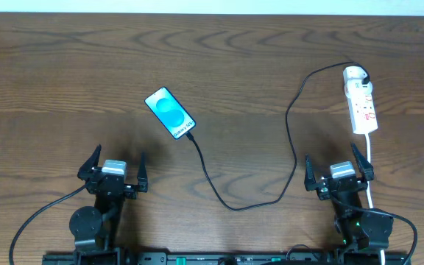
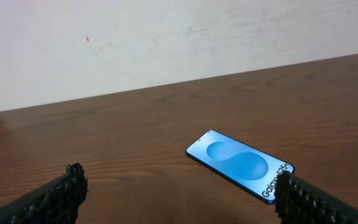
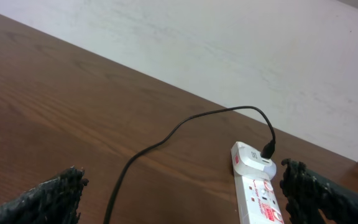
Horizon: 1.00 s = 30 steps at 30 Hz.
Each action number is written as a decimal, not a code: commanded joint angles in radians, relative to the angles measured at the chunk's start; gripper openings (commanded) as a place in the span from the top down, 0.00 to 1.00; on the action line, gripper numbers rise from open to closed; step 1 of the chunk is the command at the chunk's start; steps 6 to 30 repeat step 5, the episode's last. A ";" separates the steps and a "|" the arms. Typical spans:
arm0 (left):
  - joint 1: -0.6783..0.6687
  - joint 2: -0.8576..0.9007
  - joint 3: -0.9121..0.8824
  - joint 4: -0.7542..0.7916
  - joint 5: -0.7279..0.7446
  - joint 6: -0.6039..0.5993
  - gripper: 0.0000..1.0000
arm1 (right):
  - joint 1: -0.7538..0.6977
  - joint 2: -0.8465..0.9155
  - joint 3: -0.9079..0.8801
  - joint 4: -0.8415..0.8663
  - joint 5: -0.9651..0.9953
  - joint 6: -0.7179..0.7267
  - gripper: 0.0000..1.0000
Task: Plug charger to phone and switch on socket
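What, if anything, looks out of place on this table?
Nothing is spilled or broken. The phone lies diagonally on the table, and the black charger cable sprawls in a loose loop from the socket strip to the phone's lower end.

Seemingly a robot lab bench: wooden table [image 1: 234, 66] against a plain white wall [image 2: 166, 37].

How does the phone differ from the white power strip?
The phone shows a bright blue screen; the power strip is white with red markings. The phone lies diagonally, the power strip nearly straight front to back. The power strip is longer and narrower than the phone. Both lie flat on the table.
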<state>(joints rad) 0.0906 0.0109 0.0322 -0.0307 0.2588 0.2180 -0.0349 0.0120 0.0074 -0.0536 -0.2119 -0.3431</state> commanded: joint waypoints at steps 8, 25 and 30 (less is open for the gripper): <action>0.003 0.000 -0.028 -0.013 -0.006 0.013 0.02 | 0.003 -0.005 -0.002 -0.005 0.004 0.018 0.01; 0.003 0.000 -0.028 -0.013 -0.006 0.013 0.02 | 0.003 -0.005 -0.002 -0.005 0.004 0.018 0.01; 0.003 0.000 -0.028 -0.013 -0.006 0.013 0.02 | 0.003 -0.005 -0.002 -0.005 0.004 0.018 0.01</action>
